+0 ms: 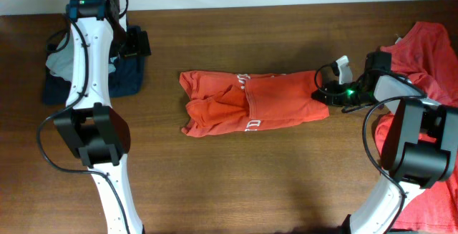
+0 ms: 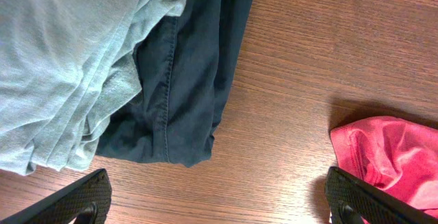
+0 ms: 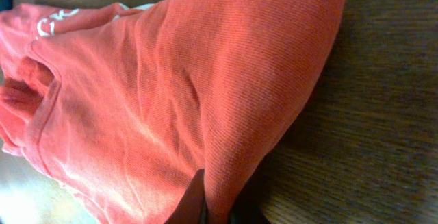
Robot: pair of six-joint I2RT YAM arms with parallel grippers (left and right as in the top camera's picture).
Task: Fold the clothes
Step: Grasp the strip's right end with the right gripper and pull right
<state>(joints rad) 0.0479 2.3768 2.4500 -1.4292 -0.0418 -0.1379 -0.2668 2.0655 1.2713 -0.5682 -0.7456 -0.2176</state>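
Observation:
An orange-red T-shirt (image 1: 250, 104) with white lettering lies partly folded in a long band across the middle of the table. My right gripper (image 1: 323, 93) is shut on the shirt's right end; in the right wrist view a fold of the cloth (image 3: 226, 101) runs down between the dark fingers (image 3: 194, 200). My left gripper (image 2: 219, 203) hangs open over the edge of a pile of clothes at the back left, its fingertips (image 2: 75, 200) wide apart with nothing between them. An edge of red cloth (image 2: 390, 155) shows at the right of the left wrist view.
A pile of folded clothes, navy (image 1: 125, 76) and light grey-blue (image 1: 61, 62), sits at the back left under the left arm. More red clothes (image 1: 429, 55) are heaped at the right edge beside the right arm's base.

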